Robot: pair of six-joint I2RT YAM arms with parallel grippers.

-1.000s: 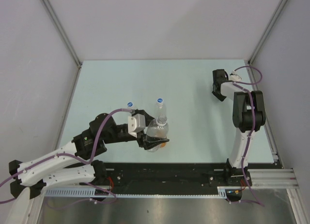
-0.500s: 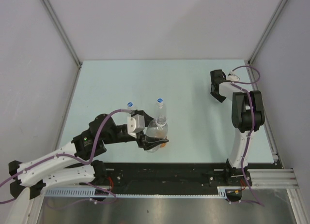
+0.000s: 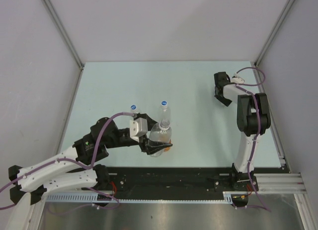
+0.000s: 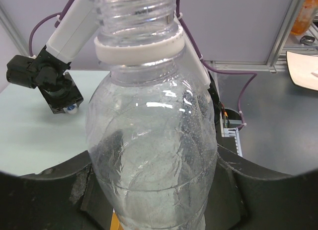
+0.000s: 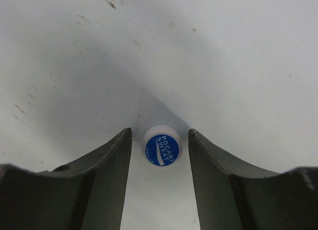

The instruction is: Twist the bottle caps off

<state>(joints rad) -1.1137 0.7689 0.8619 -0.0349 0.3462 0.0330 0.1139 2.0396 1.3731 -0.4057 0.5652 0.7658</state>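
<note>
Blue cap (image 5: 162, 149) lies loose between the spread right jaws; a skewed retreat could flick it away. Left jaws pinch the bottle (image 4: 154, 140), which may slip.

We see a pale mint-green tabletop (image 3: 124, 81) boxed in by plain grey walls (image 3: 164, 21), with slim aluminium posts (image 3: 61, 29) at the far corners. Along its near edge runs a black mounting rail (image 3: 174, 178), and nearer still a brushed-metal sheet (image 3: 164, 215).
</note>
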